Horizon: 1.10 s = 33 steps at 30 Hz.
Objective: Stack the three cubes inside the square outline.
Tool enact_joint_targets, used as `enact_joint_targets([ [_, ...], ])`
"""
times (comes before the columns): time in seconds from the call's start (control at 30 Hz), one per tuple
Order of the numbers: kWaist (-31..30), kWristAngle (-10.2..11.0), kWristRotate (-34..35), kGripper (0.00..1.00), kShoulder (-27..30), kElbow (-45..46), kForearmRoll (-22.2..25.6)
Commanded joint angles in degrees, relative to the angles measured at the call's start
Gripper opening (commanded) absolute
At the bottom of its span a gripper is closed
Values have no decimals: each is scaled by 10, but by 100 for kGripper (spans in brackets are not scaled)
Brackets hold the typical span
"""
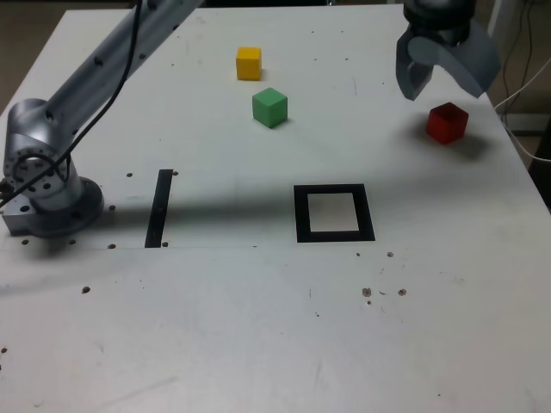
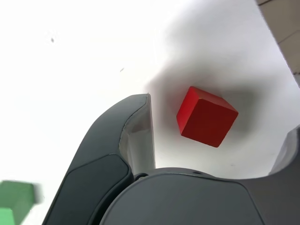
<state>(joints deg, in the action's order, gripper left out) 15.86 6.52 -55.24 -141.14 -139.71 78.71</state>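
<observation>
Waiting beyond the fingertips, the red cube (image 2: 206, 117) sits on the table (image 1: 198, 344) between the spread, empty jaws of the gripper (image 1: 449, 84), not gripped. Well off to one side of them are the green cube (image 1: 270, 107) and, farther out, the yellow cube (image 1: 249, 64). The square outline (image 1: 334, 237), also apart from the jaws, holds no cube, so the whole stack looks left to build.
</observation>
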Motion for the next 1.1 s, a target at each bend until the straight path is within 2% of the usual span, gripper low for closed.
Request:
enact_joint_targets([
  [0.0,0,2,-15,97,-5,-3,-5],
  [0.17,0,3,-44,97,-12,-2,-14],
  [0.33,-1,-7,-80,97,-19,-1,-19],
  [0.57,-2,-17,-90,97,-33,1,-18],
  [1.07,-20,-2,-89,85,-40,0,-18],
])
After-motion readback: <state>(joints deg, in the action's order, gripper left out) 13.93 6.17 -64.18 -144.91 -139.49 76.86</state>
